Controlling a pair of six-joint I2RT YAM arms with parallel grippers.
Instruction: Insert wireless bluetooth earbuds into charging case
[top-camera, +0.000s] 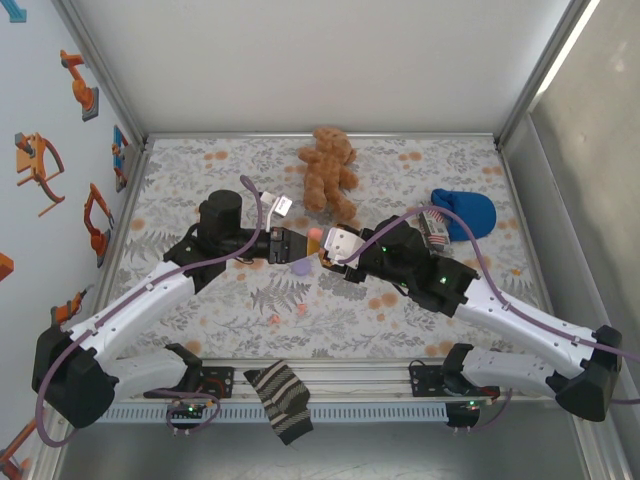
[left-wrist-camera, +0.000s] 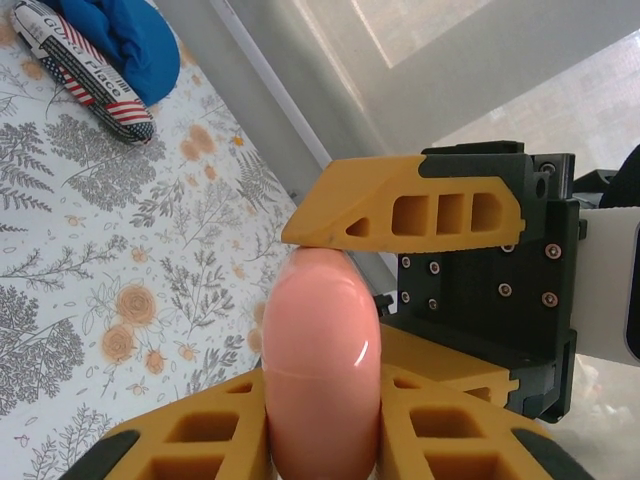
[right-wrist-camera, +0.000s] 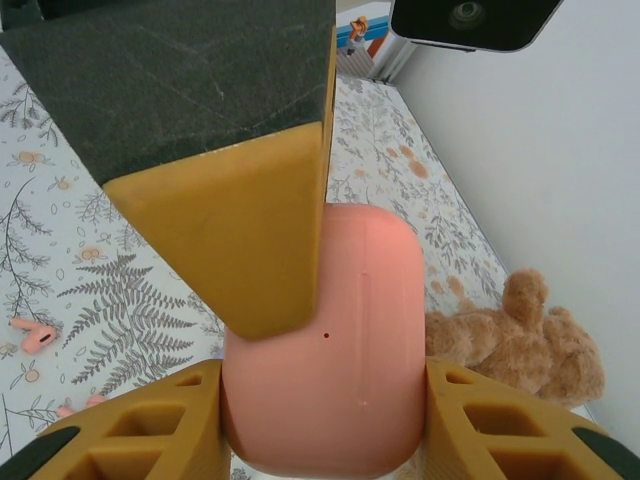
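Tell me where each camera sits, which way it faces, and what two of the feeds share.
Top external: above and behind the bases, looking down on the table; both arms, left claw and right claw meet at centre.
Left wrist: on the left arm, facing right toward the blue cloth; its fingers flank the charging case.
Right wrist: on the right arm, facing left past the teddy bear; its fingers flank the case.
Shared: the case, in both wrist views.

top cam: high, down on table (top-camera: 340, 320) | wrist cams: v. close, opposed | shared: charging case (right-wrist-camera: 340, 380)
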